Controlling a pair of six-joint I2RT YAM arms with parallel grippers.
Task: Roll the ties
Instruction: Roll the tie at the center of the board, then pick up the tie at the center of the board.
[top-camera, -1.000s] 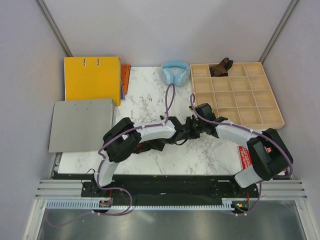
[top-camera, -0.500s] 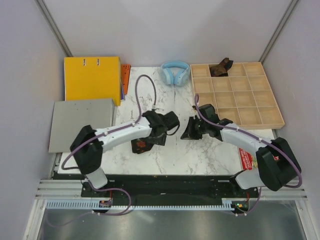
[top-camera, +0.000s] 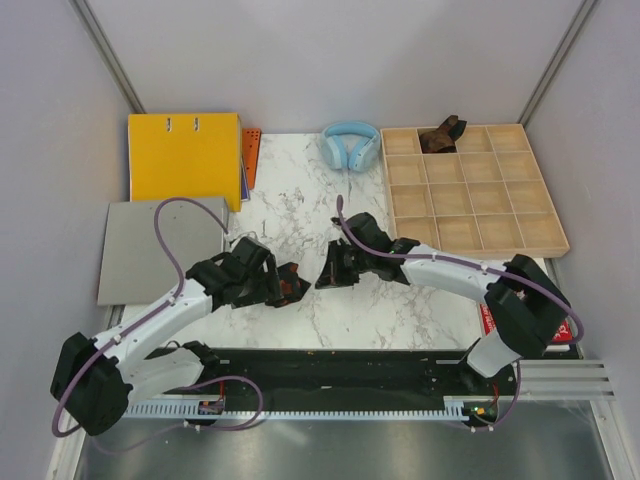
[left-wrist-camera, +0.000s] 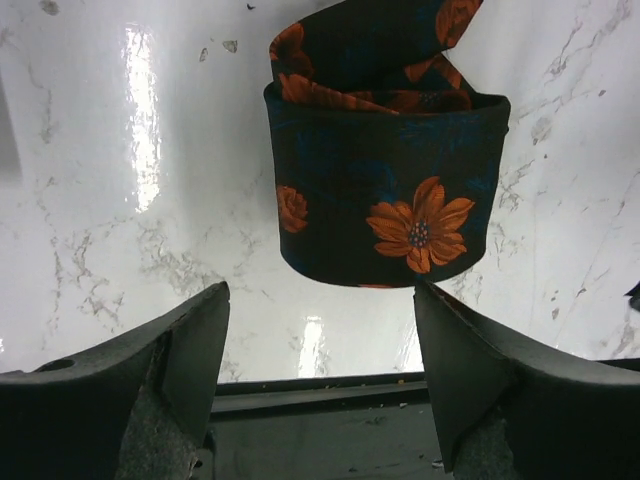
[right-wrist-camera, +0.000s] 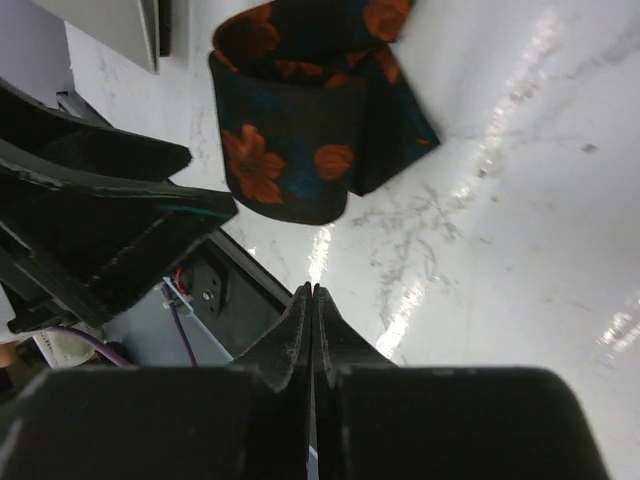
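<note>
The black tie with orange-red flowers is a small roll (top-camera: 296, 288) standing on the marble table; it shows in the left wrist view (left-wrist-camera: 385, 190) and the right wrist view (right-wrist-camera: 300, 150), with a loose end folded behind it. My left gripper (top-camera: 278, 290) is open and empty just near-left of the roll, its fingers (left-wrist-camera: 195, 340) apart and short of it. My right gripper (top-camera: 325, 278) is shut and empty (right-wrist-camera: 313, 300), just right of the roll and not touching it. The dark brown tie (top-camera: 440, 137) lies bunched in a back compartment of the wooden tray.
A wooden divided tray (top-camera: 500, 215) stands at the back right. Light-blue headphones (top-camera: 350, 145) lie at the back centre. A yellow binder (top-camera: 185, 155) and a grey board (top-camera: 160, 248) are on the left. A red card (top-camera: 490, 315) lies by the right arm's base.
The left arm has swung to the left, its open gripper now beside the roll. The right gripper has moved left towards the roll. The roll stays put.
</note>
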